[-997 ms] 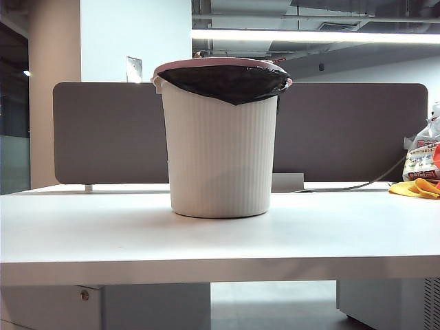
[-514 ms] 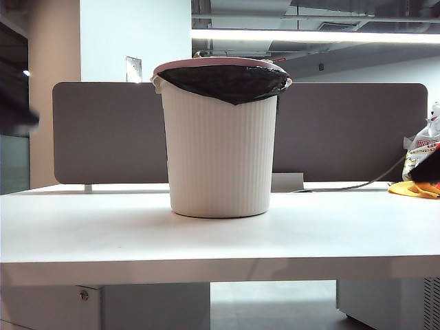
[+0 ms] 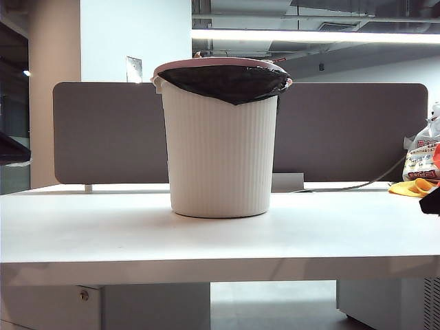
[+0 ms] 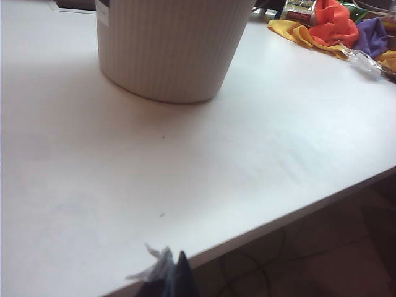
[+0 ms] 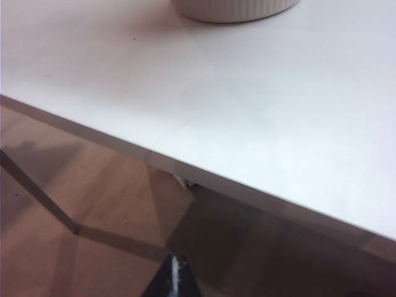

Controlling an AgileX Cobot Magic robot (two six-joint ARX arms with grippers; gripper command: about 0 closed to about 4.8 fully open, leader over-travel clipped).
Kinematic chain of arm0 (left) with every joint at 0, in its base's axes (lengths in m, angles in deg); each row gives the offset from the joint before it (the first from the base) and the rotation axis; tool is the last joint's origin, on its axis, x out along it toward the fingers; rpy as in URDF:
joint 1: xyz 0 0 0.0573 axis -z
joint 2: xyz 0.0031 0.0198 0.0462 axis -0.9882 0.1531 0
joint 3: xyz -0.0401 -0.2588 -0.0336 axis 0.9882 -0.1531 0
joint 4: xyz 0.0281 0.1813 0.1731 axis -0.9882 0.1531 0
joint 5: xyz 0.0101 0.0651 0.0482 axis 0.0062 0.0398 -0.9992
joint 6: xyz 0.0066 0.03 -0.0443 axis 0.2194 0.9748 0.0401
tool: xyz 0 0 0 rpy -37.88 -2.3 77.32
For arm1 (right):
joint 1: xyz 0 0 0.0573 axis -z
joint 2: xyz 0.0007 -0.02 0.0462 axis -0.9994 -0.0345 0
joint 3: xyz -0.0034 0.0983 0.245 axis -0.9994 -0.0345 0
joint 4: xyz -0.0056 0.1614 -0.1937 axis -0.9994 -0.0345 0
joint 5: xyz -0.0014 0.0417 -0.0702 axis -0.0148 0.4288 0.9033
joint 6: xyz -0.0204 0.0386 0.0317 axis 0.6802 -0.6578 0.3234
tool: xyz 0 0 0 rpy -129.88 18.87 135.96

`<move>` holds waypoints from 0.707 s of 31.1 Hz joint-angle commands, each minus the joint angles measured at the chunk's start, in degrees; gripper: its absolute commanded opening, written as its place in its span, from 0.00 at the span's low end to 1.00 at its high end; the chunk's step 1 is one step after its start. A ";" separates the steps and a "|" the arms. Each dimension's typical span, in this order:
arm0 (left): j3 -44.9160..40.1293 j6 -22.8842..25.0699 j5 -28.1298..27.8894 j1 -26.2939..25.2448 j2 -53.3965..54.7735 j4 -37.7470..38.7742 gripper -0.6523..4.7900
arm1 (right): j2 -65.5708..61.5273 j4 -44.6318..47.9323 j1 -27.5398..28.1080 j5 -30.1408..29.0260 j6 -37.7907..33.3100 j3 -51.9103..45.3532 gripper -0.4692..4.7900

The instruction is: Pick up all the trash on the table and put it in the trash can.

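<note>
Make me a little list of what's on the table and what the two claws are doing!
bin: white, ribbed, black liner, upright mid-table
table: white, bare around the bin
paper trash: white shreds at left claw's tip
cloths: orange, yellow, purple heap, far right of table
printed bag: far right, beside cloths
left claw: shut, at front table edge, white shreds at tip
right claw: shut, off table, over floor

We see a grey divider panel (image 3: pixel 357 130) across the back, a white wall (image 3: pixel 134 34) behind it, and a long ceiling light (image 3: pixel 316 36) glowing overhead. Dark glass (image 3: pixel 14 110) stands at far left. Brown tiled floor (image 5: pixel 74 185) lies below.
</note>
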 commanded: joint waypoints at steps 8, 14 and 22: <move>-0.02 -0.09 -0.15 0.00 0.13 -0.52 0.11 | 0.00 0.85 0.02 0.50 -0.28 -0.22 0.21; -0.02 -0.09 -0.15 -0.11 -4.96 2.10 0.11 | 0.00 0.94 0.00 0.39 -0.28 -0.22 0.21; 0.00 -0.07 3.19 -7.93 -10.60 2.43 0.11 | 5.60 -0.11 3.08 0.22 -0.28 -0.22 0.21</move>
